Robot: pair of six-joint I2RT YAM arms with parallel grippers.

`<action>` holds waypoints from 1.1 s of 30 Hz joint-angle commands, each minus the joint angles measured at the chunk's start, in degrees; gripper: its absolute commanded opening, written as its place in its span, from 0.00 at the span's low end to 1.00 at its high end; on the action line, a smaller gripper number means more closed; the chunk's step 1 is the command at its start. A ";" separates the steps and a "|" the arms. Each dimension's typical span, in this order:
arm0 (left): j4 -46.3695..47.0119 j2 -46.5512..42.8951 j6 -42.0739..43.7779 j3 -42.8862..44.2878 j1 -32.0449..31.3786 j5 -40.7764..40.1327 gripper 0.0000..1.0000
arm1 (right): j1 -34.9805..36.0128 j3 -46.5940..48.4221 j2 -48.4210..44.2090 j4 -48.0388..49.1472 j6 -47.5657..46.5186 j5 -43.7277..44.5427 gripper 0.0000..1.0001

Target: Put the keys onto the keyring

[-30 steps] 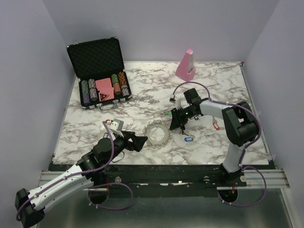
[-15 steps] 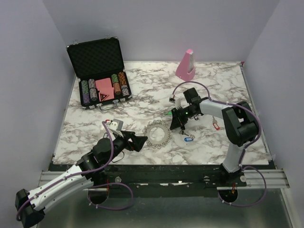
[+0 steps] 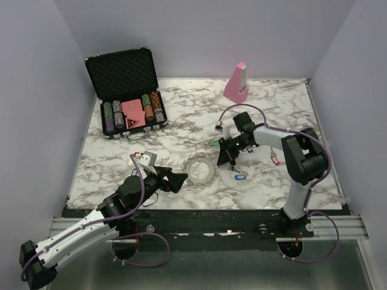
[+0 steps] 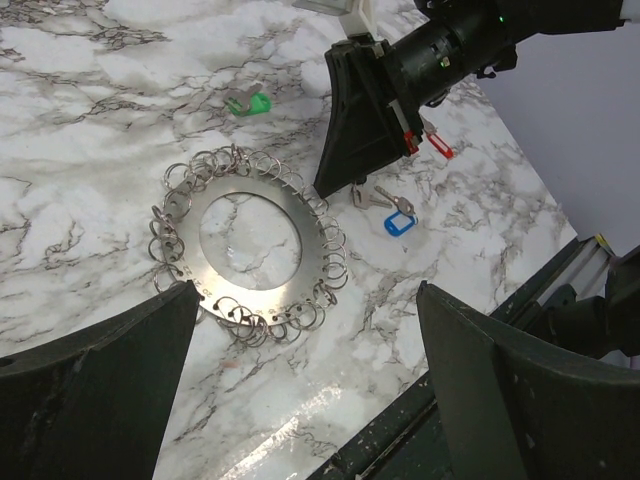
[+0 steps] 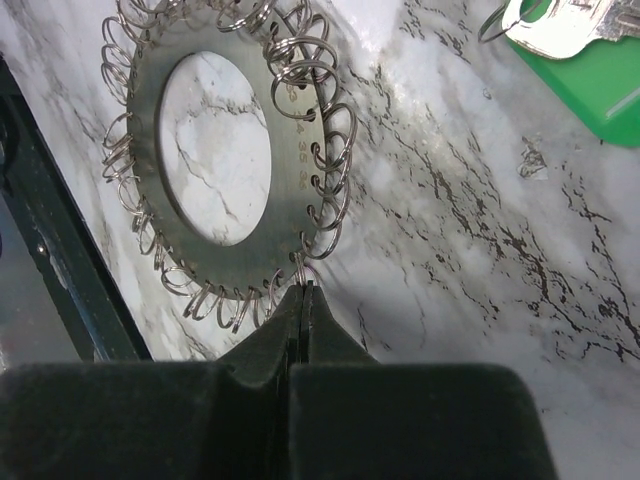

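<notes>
The keyring (image 3: 201, 171), a flat grey ring rimmed with small wire loops, lies on the marble table; it also shows in the left wrist view (image 4: 250, 243) and the right wrist view (image 5: 215, 150). My right gripper (image 3: 221, 162) is shut, its tips (image 5: 303, 292) pinched on one small loop at the ring's right rim. My left gripper (image 3: 179, 179) is open and empty, its jaws spread wide just near-left of the ring (image 4: 305, 300). A blue-tagged key (image 4: 398, 222) and bare silver keys (image 4: 368, 197) lie right of the ring. A green-tagged key (image 4: 247, 102) and a red-tagged key (image 4: 437, 146) lie farther off.
An open black case (image 3: 126, 90) of poker chips stands at the back left. A pink wedge block (image 3: 236, 83) stands at the back. The table's dark front edge (image 4: 400, 440) runs close under my left gripper.
My right gripper has closed at the ring's rim. The left arm and the ring have not visibly moved.
</notes>
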 commanded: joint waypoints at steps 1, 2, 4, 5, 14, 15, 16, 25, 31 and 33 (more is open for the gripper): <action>-0.40 -0.28 0.41 0.53 0.33 1.16 0.99 | 0.51 1.88 0.41 -1.65 -1.29 -1.65 0.01; -0.40 -0.19 0.50 0.62 0.33 1.16 0.99 | 0.51 2.05 0.23 -1.92 -1.55 -1.91 0.01; -0.49 -0.01 0.59 0.80 0.33 1.25 0.99 | 0.51 2.58 -0.38 -2.79 -2.43 -2.70 0.01; -0.49 0.07 0.67 0.88 0.33 1.33 0.99 | 0.42 3.02 -0.64 -3.58 -3.39 -3.40 0.01; 3.54 -0.10 6.81 1.32 0.33 7.03 0.99 | 0.77 8.81 -4.86 -16.32 -19.20 -10.09 0.01; 4.68 -0.28 8.74 1.41 0.33 8.96 0.99 | 0.95 9.87 -5.39 -17.99 -20.87 -10.18 0.01; 5.83 -0.45 11.11 1.59 0.33 10.28 0.99 | 1.30 11.01 -5.83 -19.92 -23.50 -10.35 0.01; 18.66 1.83 24.92 4.22 0.33 24.34 0.94 | 3.14 25.87 -12.06 -43.65 -52.67 -11.14 0.01; 17.88 5.52 32.04 8.79 0.33 29.46 0.91 | 3.23 24.64 -19.97 -47.70 -70.60 -15.62 0.01; 18.93 6.22 33.19 8.97 0.33 30.07 0.89 | 3.23 23.68 -21.82 -49.19 -75.79 -16.85 0.01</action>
